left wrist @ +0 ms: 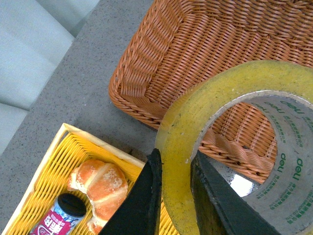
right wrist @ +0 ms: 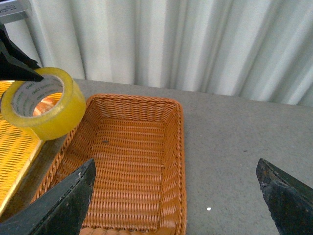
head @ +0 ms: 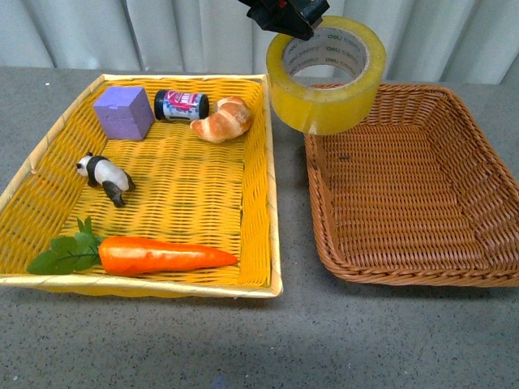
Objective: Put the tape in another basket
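Note:
My left gripper (head: pixel 285 18) is shut on the tape (head: pixel 326 74), a wide yellowish roll with a white printed core. It holds the roll in the air over the gap between the yellow tray and the brown wicker basket (head: pixel 478 174), above the basket's far left corner. In the left wrist view the fingers (left wrist: pixel 146 196) pinch the roll's wall (left wrist: pixel 178 147); the basket (left wrist: pixel 161 54) lies below. In the right wrist view the tape (right wrist: pixel 46 105) hangs over the basket's (right wrist: pixel 146 161) left edge. My right gripper (right wrist: pixel 176 205) is open and empty, off the front view.
The yellow woven tray (head: pixel 259 203) on the left holds a purple cube (head: pixel 123 112), a small can (head: pixel 181 105), a croissant (head: pixel 222 119), a toy panda (head: pixel 105 177) and a toy carrot (head: pixel 162 255). The brown basket is empty. Grey tabletop (head: pixel 324 340) lies in front; curtains behind.

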